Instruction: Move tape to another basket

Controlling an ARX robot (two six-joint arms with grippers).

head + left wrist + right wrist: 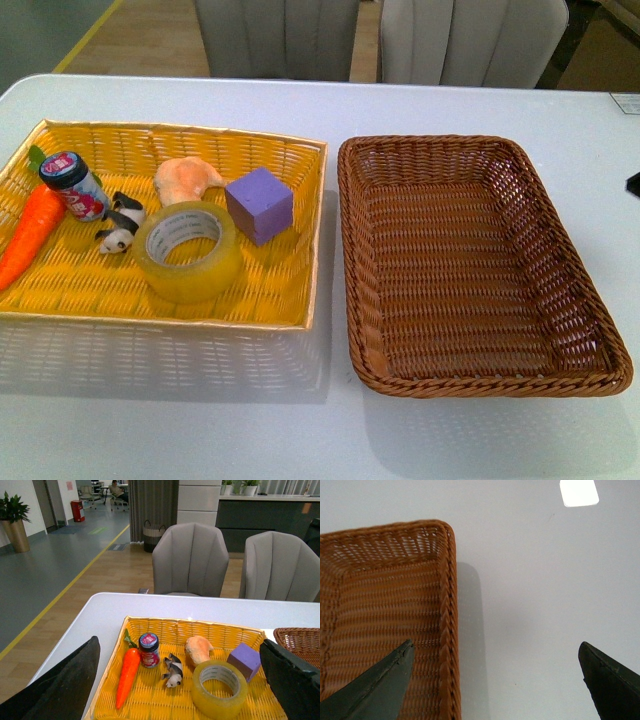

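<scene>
I see two baskets on one white table (pixel 480 110). One tape roll (pixel 188 250) lies flat near the yellow basket's (pixel 280 285) front edge (among five other small items (pixel 259 205)). The brown basket (pixel 450 270) sits just beside it. My left gripper (pixel 178 642) and right gripper (pixel 495 644) both gape wide.

Front down; left wrist oblique; right wrist close; all share brown basket (pixel 470 270).

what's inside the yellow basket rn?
Six things in the yellow basket: carrot, small jar, panda figure, pale orange toy, purple block, tape lying flat. Only weave shows through the tape's hole; the floor under each item is covered.
</scene>
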